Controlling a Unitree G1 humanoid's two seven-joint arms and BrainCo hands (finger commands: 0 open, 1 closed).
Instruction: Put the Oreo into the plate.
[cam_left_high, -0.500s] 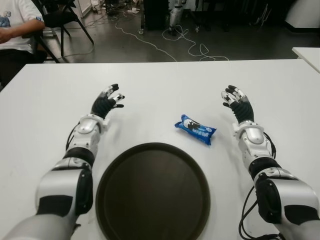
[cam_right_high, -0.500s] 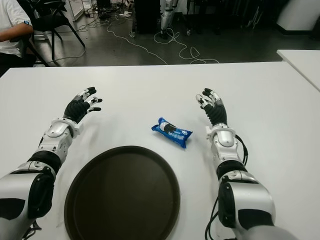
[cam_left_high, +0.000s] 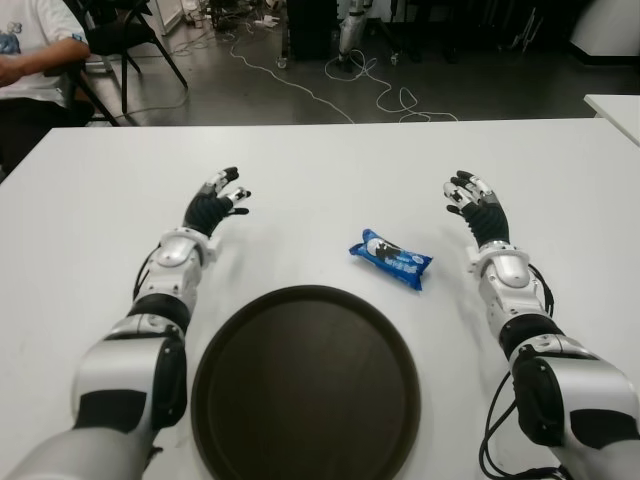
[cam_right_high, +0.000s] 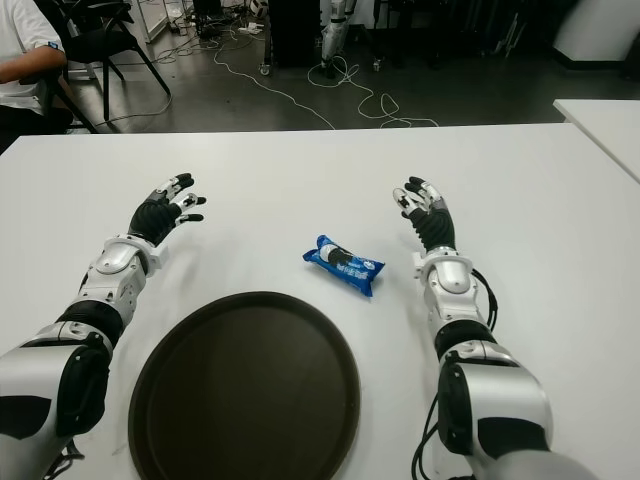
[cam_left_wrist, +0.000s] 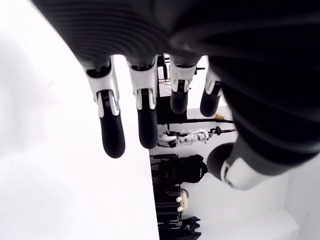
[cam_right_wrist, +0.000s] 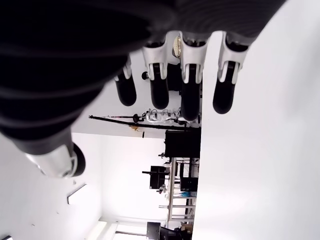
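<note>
Oreo pack (cam_left_high: 391, 259) lies on bench (cam_left_high: 320, 170), beyond plate (cam_left_high: 305, 385). Left robot hand (cam_left_high: 213, 205) and right robot hand (cam_left_high: 475, 207) flank it, fingers spread, holding nothing.

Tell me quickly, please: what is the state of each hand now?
Left hand: open, fingers spread, holding nothing.
Right hand: open, holding nothing; the blue Oreo packet lies on the white table.

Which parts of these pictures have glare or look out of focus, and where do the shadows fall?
Left eye view: the white table is evenly bright, with only soft, faint shadows beside the Oreo pack and the dark plate. Left wrist view: the left hand is close and soft-edged, and the table beside it is washed out to plain white. Right wrist view: the same holds for the right hand.
</note>
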